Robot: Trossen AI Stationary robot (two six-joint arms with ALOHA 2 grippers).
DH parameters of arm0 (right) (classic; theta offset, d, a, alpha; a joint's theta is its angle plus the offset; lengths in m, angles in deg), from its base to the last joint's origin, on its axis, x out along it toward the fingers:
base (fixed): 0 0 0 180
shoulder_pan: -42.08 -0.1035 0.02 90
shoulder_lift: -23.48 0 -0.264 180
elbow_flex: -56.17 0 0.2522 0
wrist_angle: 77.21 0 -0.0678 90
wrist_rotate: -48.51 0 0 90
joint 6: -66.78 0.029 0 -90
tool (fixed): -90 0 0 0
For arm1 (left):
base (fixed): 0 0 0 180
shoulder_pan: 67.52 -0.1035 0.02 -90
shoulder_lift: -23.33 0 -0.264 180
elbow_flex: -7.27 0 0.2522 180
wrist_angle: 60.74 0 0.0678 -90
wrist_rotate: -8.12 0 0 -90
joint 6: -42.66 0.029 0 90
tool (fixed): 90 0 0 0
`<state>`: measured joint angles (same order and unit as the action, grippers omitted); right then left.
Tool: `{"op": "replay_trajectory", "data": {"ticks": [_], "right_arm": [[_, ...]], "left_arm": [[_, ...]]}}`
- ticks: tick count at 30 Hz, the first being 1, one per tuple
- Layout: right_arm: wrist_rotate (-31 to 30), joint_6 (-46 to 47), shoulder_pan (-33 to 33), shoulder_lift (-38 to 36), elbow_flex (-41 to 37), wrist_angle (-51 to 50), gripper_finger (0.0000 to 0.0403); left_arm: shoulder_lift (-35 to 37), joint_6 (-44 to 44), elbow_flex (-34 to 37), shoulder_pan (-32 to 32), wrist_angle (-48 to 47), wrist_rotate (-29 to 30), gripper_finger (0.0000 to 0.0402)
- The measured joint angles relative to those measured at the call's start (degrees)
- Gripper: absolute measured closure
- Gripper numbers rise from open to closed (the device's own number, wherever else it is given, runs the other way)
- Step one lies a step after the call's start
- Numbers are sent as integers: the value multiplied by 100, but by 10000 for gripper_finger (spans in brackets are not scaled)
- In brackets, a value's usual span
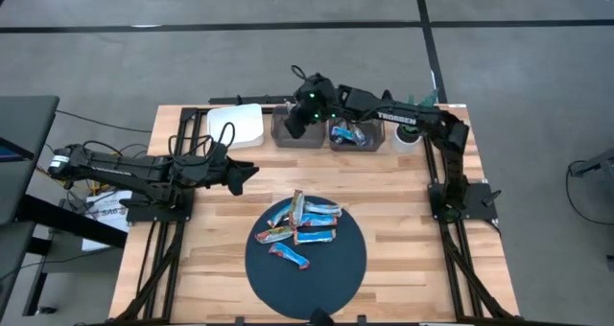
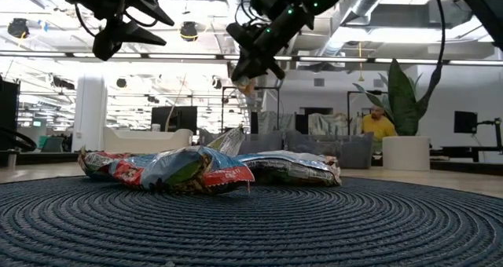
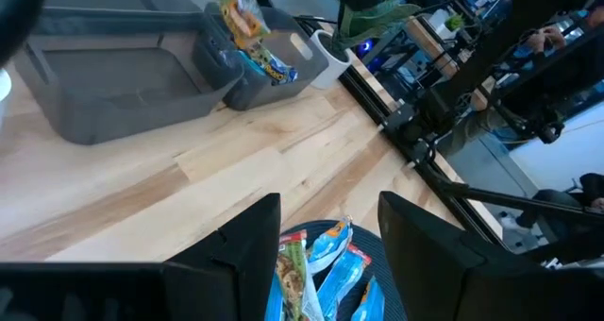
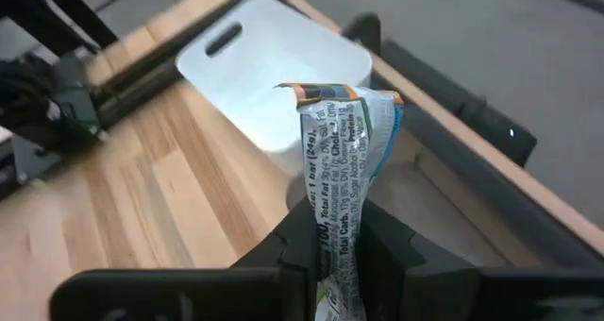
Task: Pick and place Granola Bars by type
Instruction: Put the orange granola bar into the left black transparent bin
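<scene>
Several granola bars (image 1: 299, 225) in blue, red and silver foil lie heaped on a round dark mat (image 1: 336, 273); the low view shows the heap (image 2: 204, 169). My right gripper (image 1: 298, 118) hovers over the left grey bin (image 1: 309, 137), shut on a silver-and-green bar (image 4: 338, 160). The right grey bin (image 1: 353, 141) holds blue bars. My left gripper (image 1: 247, 170) is open and empty, in the air left of the mat. My right gripper pinches one end of the silver-and-green bar (image 4: 332, 241) between its two fingers (image 4: 382, 250), coming from above and slanting down. The bar runs on along the fingers past their tips. It hangs lifted clear (image 2: 247, 85) over the grey bin.
A white bin (image 1: 237, 125) sits left of the two grey bins along the far edge, and a white cup with a plant (image 1: 408, 137) sits to their right. Bare wood lies between bins and mat. A person in yellow (image 2: 379, 126) sits far behind the table.
</scene>
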<state>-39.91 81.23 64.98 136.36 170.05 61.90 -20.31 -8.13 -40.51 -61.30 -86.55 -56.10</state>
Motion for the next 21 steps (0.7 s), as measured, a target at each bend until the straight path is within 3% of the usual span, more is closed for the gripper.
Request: {"op": "replay_trajectory", "data": {"ticks": [7,10,15,21], "right_arm": [[78,-31,372,-24,2,-153,307],[353,185,551,-80,10,-138,277],[1354,356,731,-70,2,-273,237],[1386,289,612,-72,0,-527,221]], "left_arm": [[0,0,0,0,-3,0,229],[0,6,0,0,-7,0,229],[0,95,0,0,-9,2,229],[0,173,0,0,-9,4,229]]}}
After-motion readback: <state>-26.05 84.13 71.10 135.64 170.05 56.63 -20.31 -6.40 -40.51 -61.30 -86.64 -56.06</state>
